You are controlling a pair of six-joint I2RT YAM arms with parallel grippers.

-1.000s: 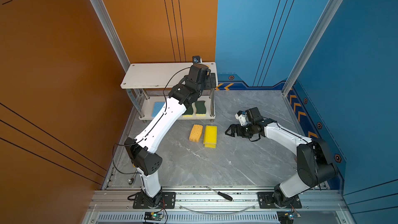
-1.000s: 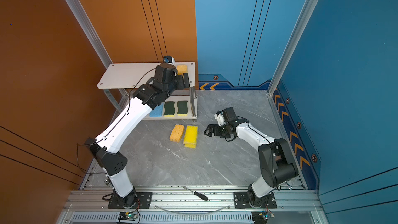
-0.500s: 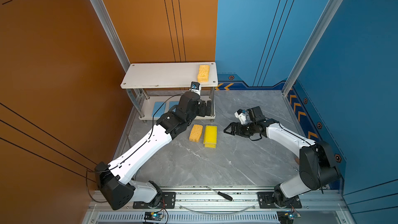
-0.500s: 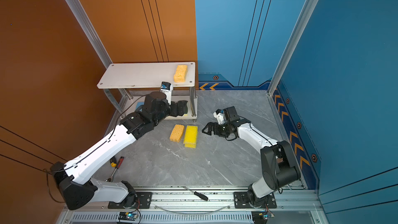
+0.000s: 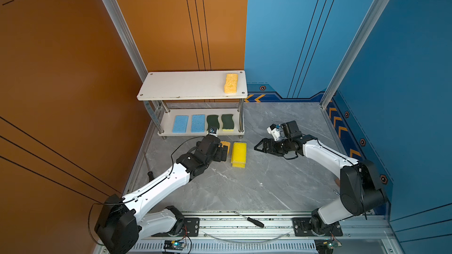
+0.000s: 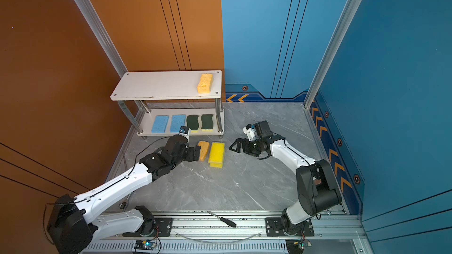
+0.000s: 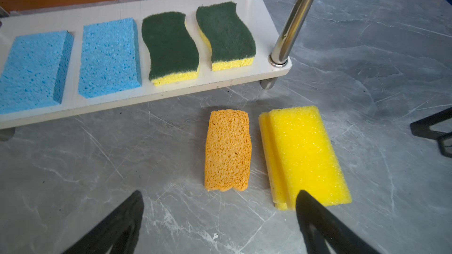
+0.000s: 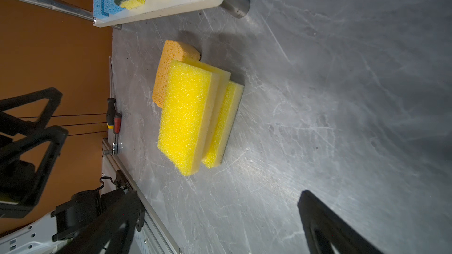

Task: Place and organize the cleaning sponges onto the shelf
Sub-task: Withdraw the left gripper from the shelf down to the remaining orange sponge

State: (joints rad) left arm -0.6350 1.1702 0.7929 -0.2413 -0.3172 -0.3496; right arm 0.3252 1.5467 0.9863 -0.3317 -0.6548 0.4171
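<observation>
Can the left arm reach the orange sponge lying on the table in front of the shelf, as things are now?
Probably yes. The orange sponge lies free just ahead of the left arm, whose jaws stand open; nothing covers it, the yellow stack beside it lies apart.

No words or numbers are legible; only orange chevrons [image 5: 257, 98] mark the wall trim [image 5: 293, 98].

shelf legs [image 7: 291, 23]: seen as glossy chromed metal | shelf boards [image 7: 265, 32]: matt, smooth white | orange sponge [image 7: 227, 150]: coarsely pored, rough | green sponge tops [image 7: 171, 45]: fuzzy fibre | yellow sponges [image 7: 305, 155]: fine foam | tabletop [image 7: 367, 69]: marbled, faintly sheened
</observation>
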